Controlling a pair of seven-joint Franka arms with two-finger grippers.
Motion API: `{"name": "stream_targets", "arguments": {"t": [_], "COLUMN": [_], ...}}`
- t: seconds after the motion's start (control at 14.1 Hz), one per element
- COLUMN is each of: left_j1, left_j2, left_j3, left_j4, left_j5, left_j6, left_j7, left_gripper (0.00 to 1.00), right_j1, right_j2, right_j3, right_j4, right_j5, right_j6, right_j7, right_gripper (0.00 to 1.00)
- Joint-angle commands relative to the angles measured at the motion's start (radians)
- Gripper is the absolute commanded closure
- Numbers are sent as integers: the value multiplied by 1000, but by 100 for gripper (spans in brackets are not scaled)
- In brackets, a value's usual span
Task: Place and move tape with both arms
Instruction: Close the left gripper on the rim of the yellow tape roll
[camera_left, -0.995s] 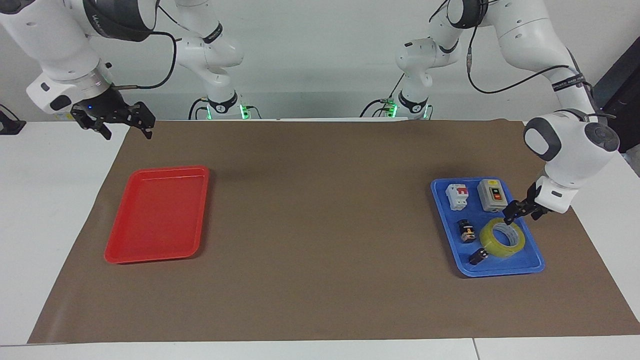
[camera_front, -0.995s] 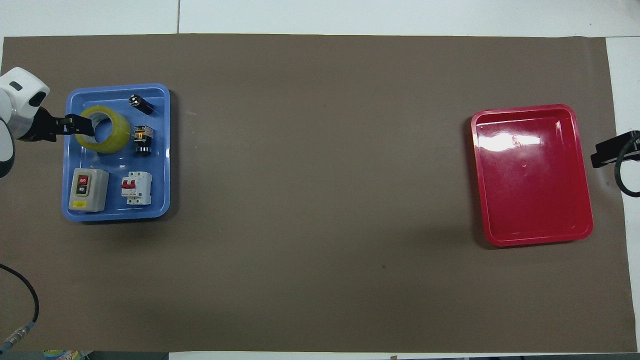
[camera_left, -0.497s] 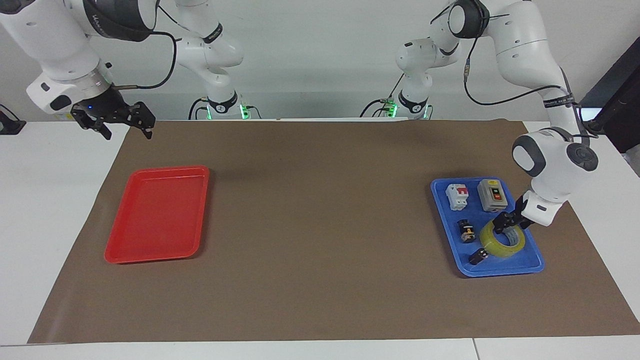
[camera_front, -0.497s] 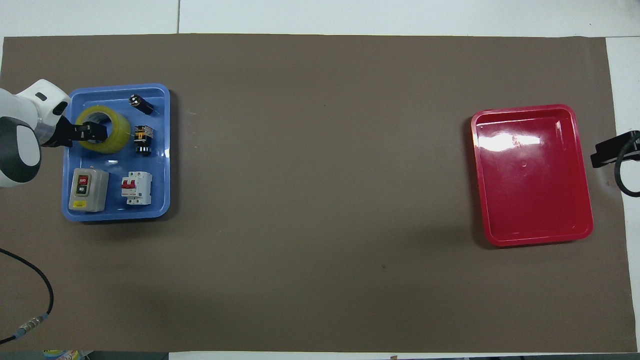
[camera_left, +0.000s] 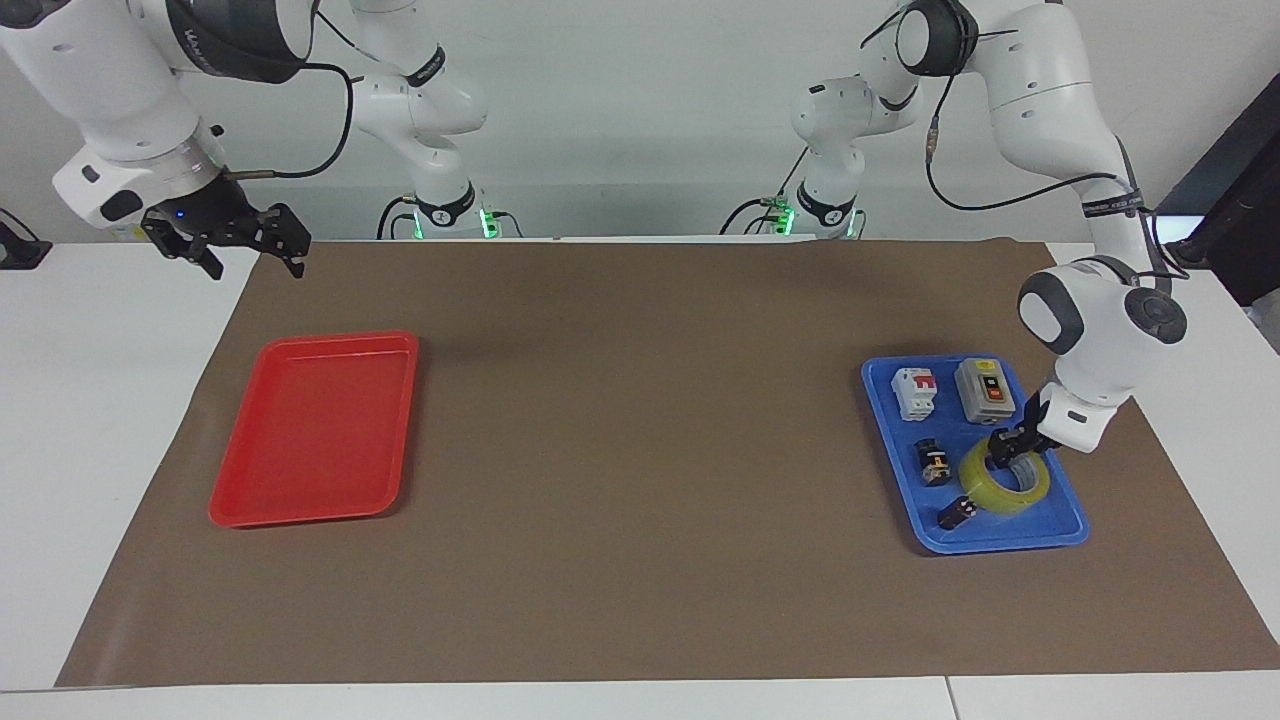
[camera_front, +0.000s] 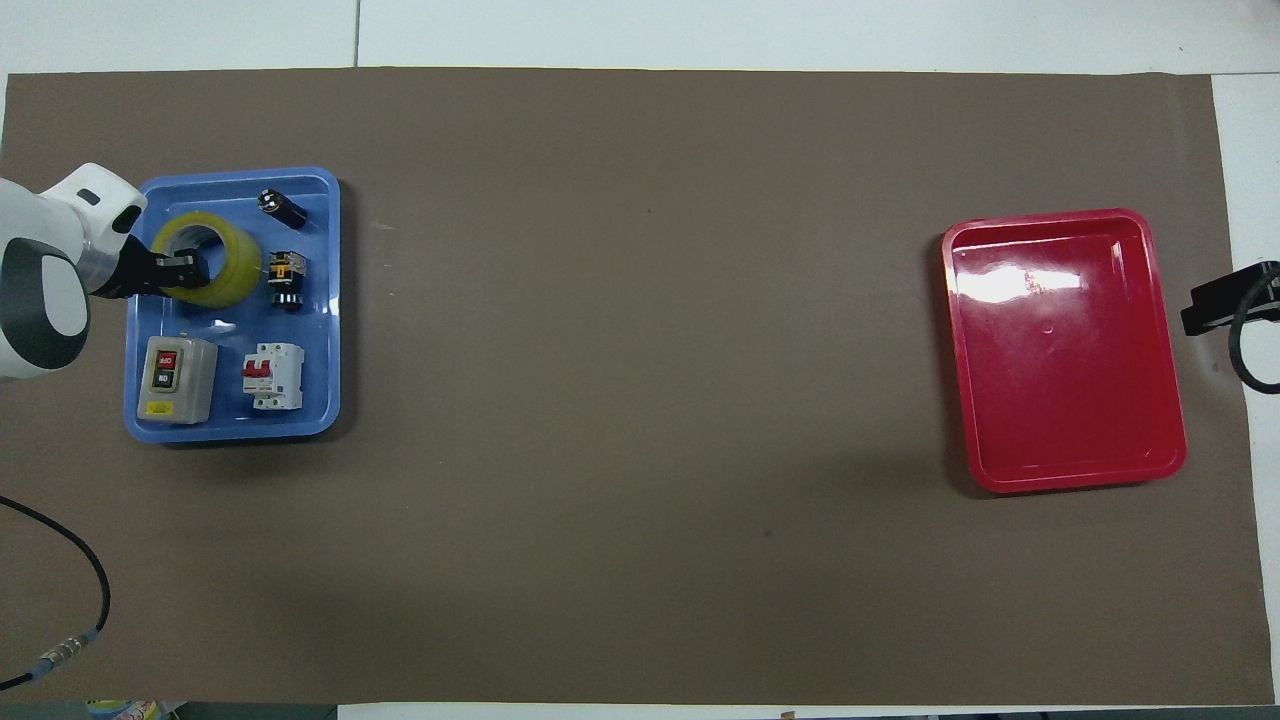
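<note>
The right gripper (camera_left: 245, 247) waits in the air with its fingers spread, holding nothing, over the paper's edge above the red tray (camera_left: 312, 430), likely parked there to receive the roll later. That tray lies well apart from the blue tray (camera_left: 1060, 528), toward the right arm's end. The tape (camera_left: 1008, 488) lies flat in the blue tray, beside small black parts (camera_left: 933, 462). The left gripper (camera_left: 1008, 447) is down at the roll, fingers drawn close on its wall, one inside the core; whether the grip is firm I cannot tell
</note>
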Motion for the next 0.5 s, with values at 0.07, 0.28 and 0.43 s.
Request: {"name": "stream_targets", "arguments": {"t": [0.07,0.28,0.43], "left_j1": [-6,-5,-9], "left_j2": [-74,-154,-206], "left_j3": [3,6,2], "left_j4": [-38,-23,-17], "left_j5": [-3,0,6], "left_j6": [-10,-102,-172], "left_j7": [-20,-20,-23], "left_gripper": [100,100,100], "right_j1": [-8,-8,-8], "right_j2": [-18,-17,-17], "right_j3": [5,5,5], "right_j4": [-15,-15,-15], "right_j5": [4,4,6], "right_j6": [0,0,0], "right_j7": [-31,-31,-31], "right_gripper": [0,0,0]}}
